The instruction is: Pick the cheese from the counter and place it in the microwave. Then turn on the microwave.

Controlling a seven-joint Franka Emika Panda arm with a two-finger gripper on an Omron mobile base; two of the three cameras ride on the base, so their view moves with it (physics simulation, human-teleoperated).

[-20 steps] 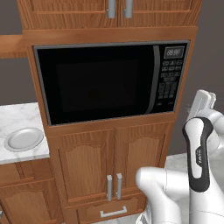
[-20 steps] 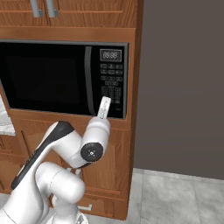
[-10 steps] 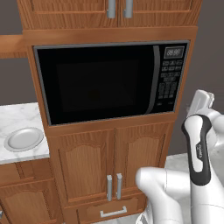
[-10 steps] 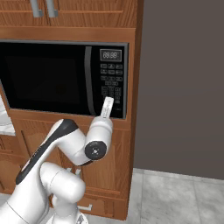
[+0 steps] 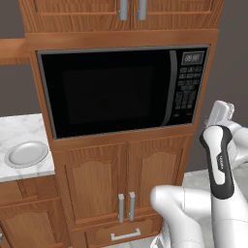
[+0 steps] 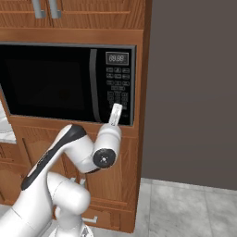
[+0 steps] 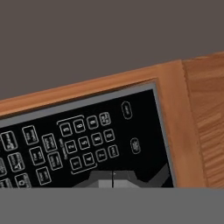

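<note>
Microwave [image 5: 111, 92] door is closed; its button panel [image 7: 83, 144] lies straight ahead of my pincer [image 7: 113, 180], close in front. My pincer is fully closed and holds nothing. Cheese I judge inside, behind the dark glass, unseen.

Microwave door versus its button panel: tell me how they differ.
The microwave door is a wide, plain dark glass pane; the button panel is a narrow strip crowded with white-outlined keys. The panel carries a small display on top; the door has none. Both are black and flush in the wooden cabinet.
</note>
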